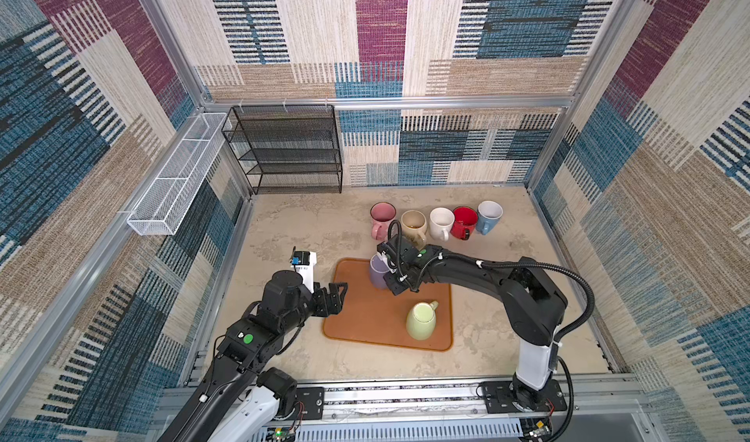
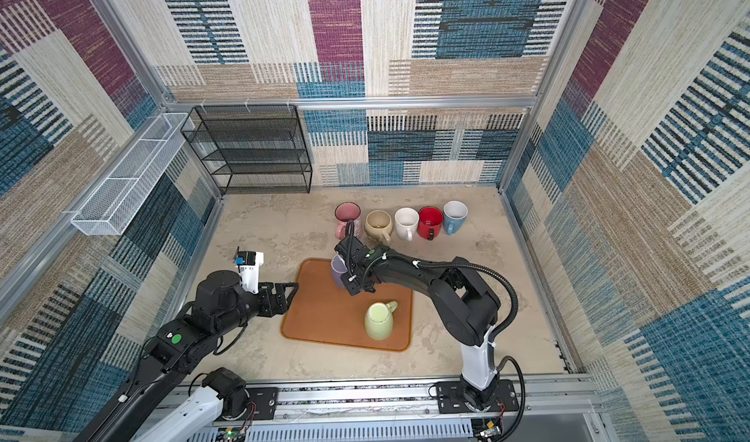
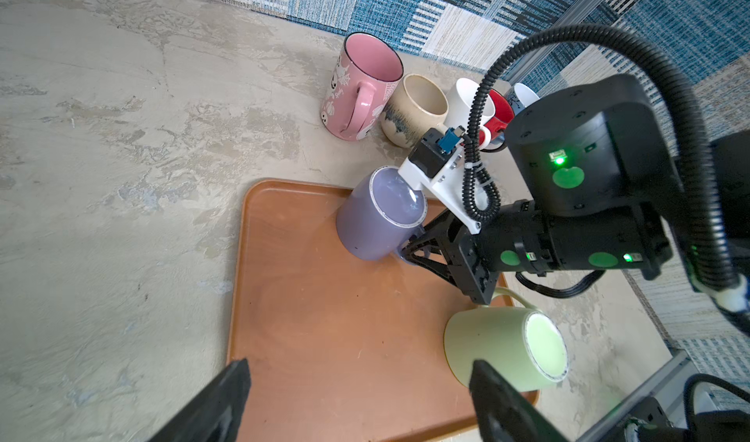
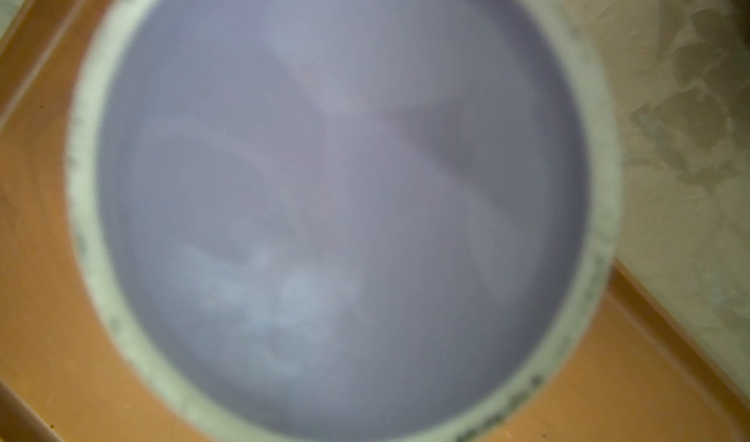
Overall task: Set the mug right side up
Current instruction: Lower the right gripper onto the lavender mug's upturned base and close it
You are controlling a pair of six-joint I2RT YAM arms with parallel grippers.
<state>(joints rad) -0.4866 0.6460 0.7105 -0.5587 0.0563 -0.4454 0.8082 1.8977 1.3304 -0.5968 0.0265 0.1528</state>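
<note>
A purple mug (image 1: pixel 378 273) (image 3: pixel 377 221) stands upside down, base up and slightly tilted, at the far corner of the brown tray (image 1: pixel 365 322). My right gripper (image 1: pixel 390 279) (image 3: pixel 408 251) is shut on its handle from the right side. The right wrist view is filled by the blurred base of the purple mug (image 4: pixel 341 200); the fingers do not show there. A pale green mug (image 1: pixel 422 320) (image 3: pixel 503 346) also sits base up at the tray's near right. My left gripper (image 1: pixel 343 292) (image 3: pixel 361 373) hovers open and empty over the tray's left edge.
Several upright mugs line the back of the table: pink (image 1: pixel 381 217), beige (image 1: pixel 414 223), white (image 1: pixel 441 221), red (image 1: pixel 464 221), blue (image 1: pixel 489 215). A black wire rack (image 1: pixel 288 148) stands at the back left, and a white wire basket (image 1: pixel 178 176) hangs on the left wall.
</note>
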